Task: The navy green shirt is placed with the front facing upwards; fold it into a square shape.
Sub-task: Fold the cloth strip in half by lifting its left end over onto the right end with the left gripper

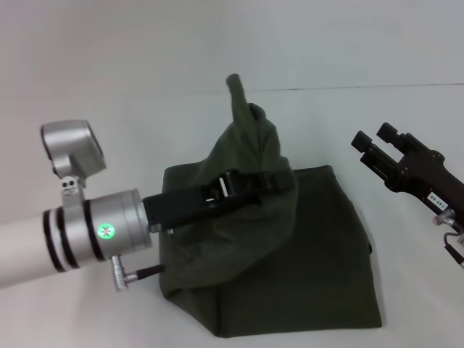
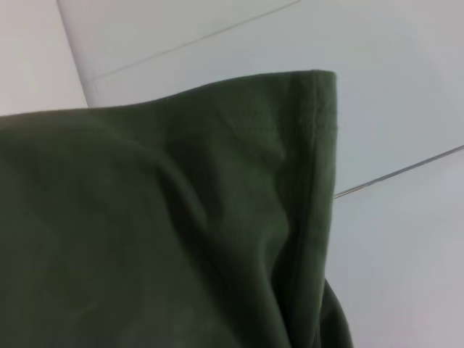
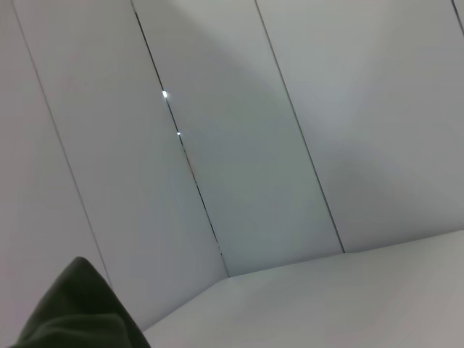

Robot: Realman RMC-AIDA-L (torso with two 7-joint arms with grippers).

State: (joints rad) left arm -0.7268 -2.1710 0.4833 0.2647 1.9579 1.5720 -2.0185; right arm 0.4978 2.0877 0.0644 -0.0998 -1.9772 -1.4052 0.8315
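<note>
The navy green shirt (image 1: 312, 254) lies partly folded on the white table (image 1: 109, 130), plain olive cloth facing up and no lettering showing. My left gripper (image 1: 270, 181) reaches in from the left and is shut on a fold of it. The lifted cloth drapes over the fingers and rises to a peak (image 1: 235, 83). In the left wrist view a stitched hem of the shirt (image 2: 290, 123) fills most of the frame. My right gripper (image 1: 373, 138) hovers off the shirt's right side, open and holding nothing. A dark corner of the shirt (image 3: 72, 315) shows in the right wrist view.
A white wall (image 1: 326, 36) rises behind the table's far edge. Bare tabletop lies left of the shirt and beyond it. The left arm's silver wrist (image 1: 101, 232) hangs over the table's near left.
</note>
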